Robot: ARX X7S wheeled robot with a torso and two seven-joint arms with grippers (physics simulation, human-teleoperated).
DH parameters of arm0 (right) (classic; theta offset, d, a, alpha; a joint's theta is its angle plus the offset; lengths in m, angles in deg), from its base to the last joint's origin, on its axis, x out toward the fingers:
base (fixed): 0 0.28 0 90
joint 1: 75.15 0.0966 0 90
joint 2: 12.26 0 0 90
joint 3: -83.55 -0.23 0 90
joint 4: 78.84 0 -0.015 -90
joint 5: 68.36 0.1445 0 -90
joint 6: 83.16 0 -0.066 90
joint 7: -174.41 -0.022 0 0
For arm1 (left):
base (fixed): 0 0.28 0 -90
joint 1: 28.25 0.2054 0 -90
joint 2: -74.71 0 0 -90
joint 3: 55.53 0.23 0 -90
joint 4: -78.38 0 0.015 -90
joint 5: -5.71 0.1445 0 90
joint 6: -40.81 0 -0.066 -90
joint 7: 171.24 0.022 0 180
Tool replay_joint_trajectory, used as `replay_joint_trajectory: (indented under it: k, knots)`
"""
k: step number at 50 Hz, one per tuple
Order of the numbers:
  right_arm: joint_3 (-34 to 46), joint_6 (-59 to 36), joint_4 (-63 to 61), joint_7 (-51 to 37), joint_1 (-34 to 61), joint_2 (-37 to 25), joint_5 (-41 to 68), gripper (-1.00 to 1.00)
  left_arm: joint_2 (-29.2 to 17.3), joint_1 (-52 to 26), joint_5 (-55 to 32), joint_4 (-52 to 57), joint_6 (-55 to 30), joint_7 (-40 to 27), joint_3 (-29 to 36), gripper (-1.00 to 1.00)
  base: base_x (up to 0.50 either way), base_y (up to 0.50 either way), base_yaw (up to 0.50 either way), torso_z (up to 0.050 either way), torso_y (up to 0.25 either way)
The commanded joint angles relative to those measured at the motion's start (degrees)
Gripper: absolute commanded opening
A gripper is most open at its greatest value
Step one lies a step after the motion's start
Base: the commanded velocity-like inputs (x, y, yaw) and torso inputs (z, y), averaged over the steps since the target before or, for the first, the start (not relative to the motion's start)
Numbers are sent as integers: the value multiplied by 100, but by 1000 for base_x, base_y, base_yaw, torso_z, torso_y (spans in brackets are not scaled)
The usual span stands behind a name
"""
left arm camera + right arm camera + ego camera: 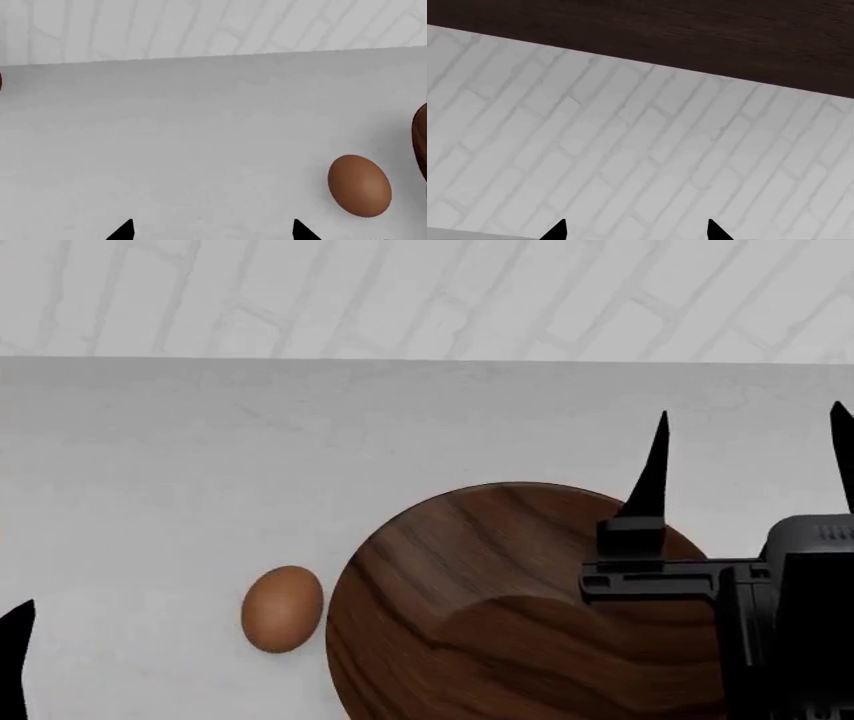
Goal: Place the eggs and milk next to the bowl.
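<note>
One brown egg [282, 608] lies on the white counter just left of the big dark wooden bowl [494, 610], close to it with a narrow gap between. The left wrist view shows the same egg [359, 185] ahead and off to one side of my left gripper [213, 232], with a sliver of the bowl [421, 140] at the frame's edge. That gripper is open and empty, low over the counter. My right gripper [751, 422] is raised over the bowl's right part, open, holding nothing. In the right wrist view the right gripper [637, 231] faces the brick wall. The milk is out of view.
The white counter [200, 470] runs back to a white brick wall [400, 290]. A small red thing [1, 81] peeks in at the edge of the left wrist view. A dark wooden band [694, 35] spans the right wrist view above the bricks.
</note>
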Motion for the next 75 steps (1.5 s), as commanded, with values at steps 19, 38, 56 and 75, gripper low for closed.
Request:
replay_joint_trajectory:
  k: [19,38,56,75]
  knots:
    - [43,119,87,23,-4,22,32,100,-298,3635,-808,926,272,-728,-3429,100,0,0,0,0,0]
    - [125,104,101,19,85,37,59,100,-396,4267,-388,731,-456,-216,-4323,100,0,0,0,0,0]
    - [189,107,129,-2,110,28,36,100,-606,3483,652,65,-408,432,-2980,100,0,0,0,0,0]
    - [170,91,102,-35,87,-13,56,100,-746,3010,1285,-397,-358,741,-2223,100,0,0,0,0,0]
